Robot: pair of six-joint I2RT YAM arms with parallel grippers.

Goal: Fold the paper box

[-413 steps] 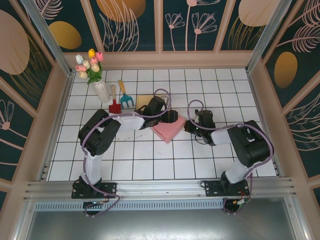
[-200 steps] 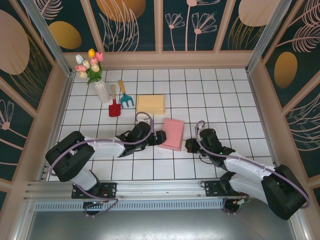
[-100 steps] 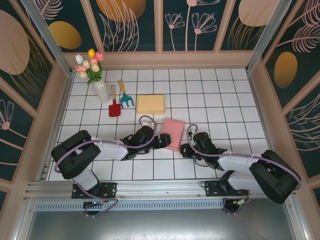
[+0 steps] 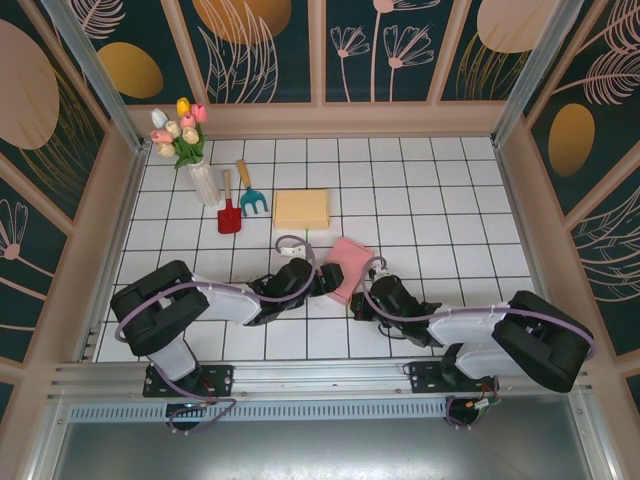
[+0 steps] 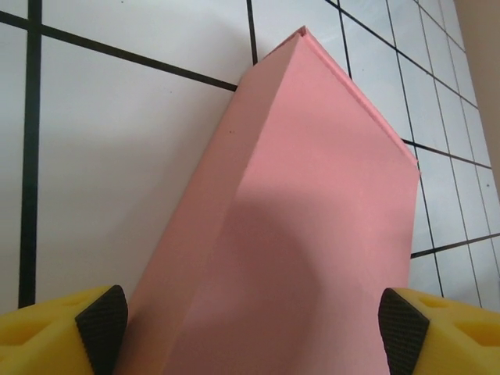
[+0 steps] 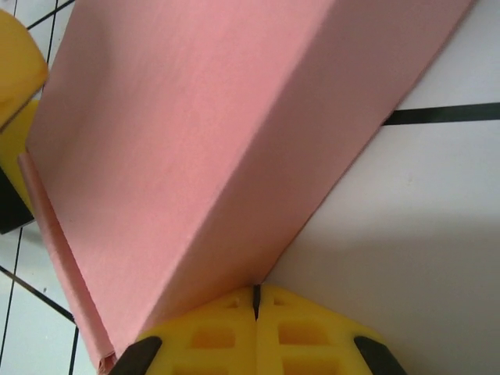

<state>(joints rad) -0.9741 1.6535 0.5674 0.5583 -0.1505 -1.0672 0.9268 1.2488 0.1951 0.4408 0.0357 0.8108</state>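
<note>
1. Jaws of the left gripper [image 5: 250, 332] are standing wide. Their black pads [image 5: 101, 328] are sitting at 9 and 3 o'clock of the paper box [image 5: 312, 195], which is filling the gap between them. I cannot tell whether they are pressing on it.
2. Jaws of the right gripper [image 6: 256, 301] are pressing together with no gap. The box's lower edge is running down into their seam, but it is unclear whether a thin flap is being nipped there.
3. Seen from overhead, the box is lying on the bench [image 4: 450, 200] between the two grippers. The left one is touching its 8 o'clock side and the right one is sitting at its 5 o'clock corner.
4. A second ago both grippers were standing close beside a flat-lying box. They have been closing in on its near end, and the box is now turned a little, still lying flat.
5. By my reading, the closed box is only being pushed round, since no new crease or flap is showing yet.
6. A tan slab [image 4: 301, 208] is lying well apart, at the box's 11 o'clock.
</note>
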